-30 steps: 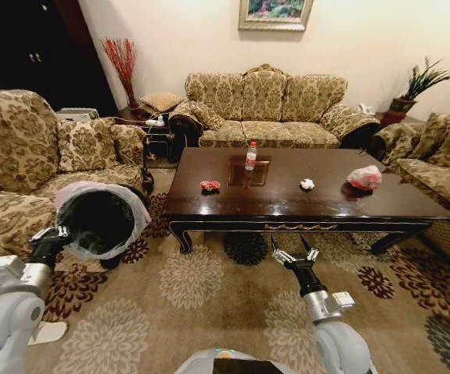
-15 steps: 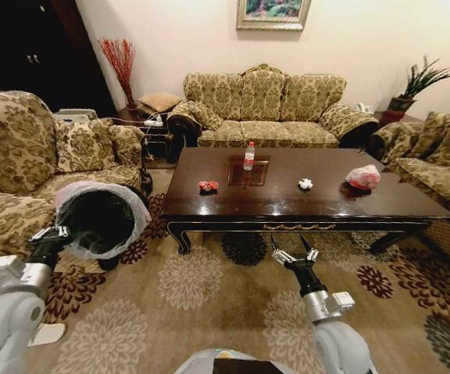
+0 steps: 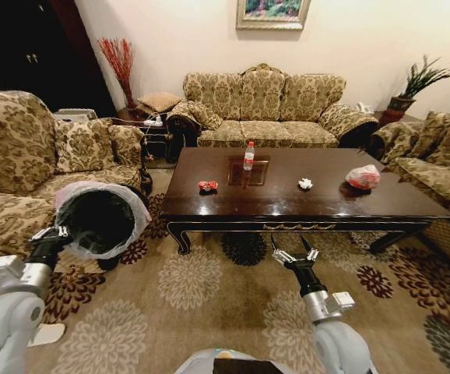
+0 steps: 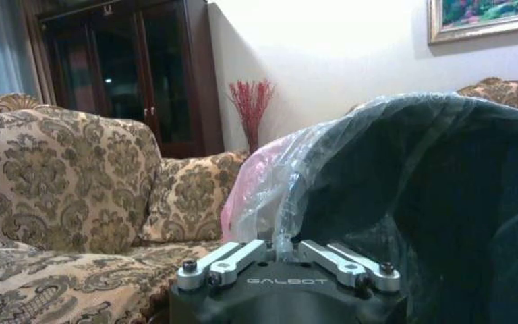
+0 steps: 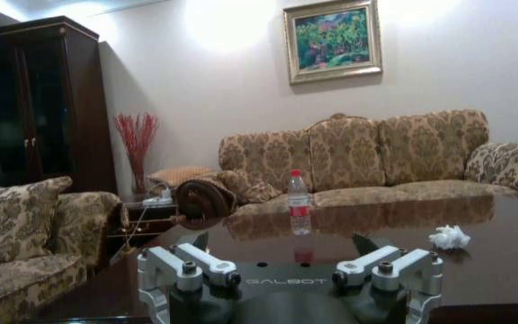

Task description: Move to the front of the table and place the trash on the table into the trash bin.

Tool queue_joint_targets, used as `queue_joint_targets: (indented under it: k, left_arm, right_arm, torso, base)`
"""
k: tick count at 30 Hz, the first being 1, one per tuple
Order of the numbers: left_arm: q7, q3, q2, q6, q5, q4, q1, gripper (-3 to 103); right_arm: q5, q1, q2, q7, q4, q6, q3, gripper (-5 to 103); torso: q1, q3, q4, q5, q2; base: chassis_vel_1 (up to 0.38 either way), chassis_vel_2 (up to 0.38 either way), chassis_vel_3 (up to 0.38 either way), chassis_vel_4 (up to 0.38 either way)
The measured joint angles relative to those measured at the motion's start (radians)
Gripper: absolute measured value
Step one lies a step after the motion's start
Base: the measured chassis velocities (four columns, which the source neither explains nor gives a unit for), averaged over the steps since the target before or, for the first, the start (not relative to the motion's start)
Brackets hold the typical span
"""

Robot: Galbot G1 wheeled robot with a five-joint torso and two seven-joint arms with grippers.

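Approach step in hand, judged from the layout: standing short of the table (image 3: 287,206), with carpet between base and apron, nothing picked up yet. On the left, trash bin (image 3: 100,218) carried by the left gripper (image 3: 51,234), jaws closed on its bag-lined rim, as seen close in the left wrist view where the fingers (image 4: 232,260) pinch the plastic edge of the bin (image 4: 403,202). Inside the bin, dark and, as far as visible, no trash; bottom not fully seen. Further right, on the table top, all four pieces lying well apart in a loose row: red crumpled wrapper (image 3: 208,185) near the left end, clear bottle (image 3: 249,156) upright behind it toward the middle, white paper wad (image 3: 306,184), then pink-white knotted bag (image 3: 363,177) near the right end. Right gripper (image 3: 295,255) held low before the table edge, jaws spread wide and holding nothing; same seen in the right wrist view, gripper (image 5: 291,270) facing bottle (image 5: 299,202) and wad (image 5: 450,237). Next move probably calls for driving closer until the table top comes in reach of the right arm, bin kept steady on the left.
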Motion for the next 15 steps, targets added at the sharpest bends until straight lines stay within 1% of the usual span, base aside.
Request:
queue_joint_targets:
  k: [15]
  left_arm:
    - [0.0,0.0,0.0,0.0,0.0,0.0,0.0,0]
  right_arm:
    - [0.0,0.0,0.0,0.0,0.0,0.0,0.0,100]
  torso:
    - [0.0,0.0,0.0,0.0001,0.0]
  base:
    - [0.0,0.0,0.0,0.0]
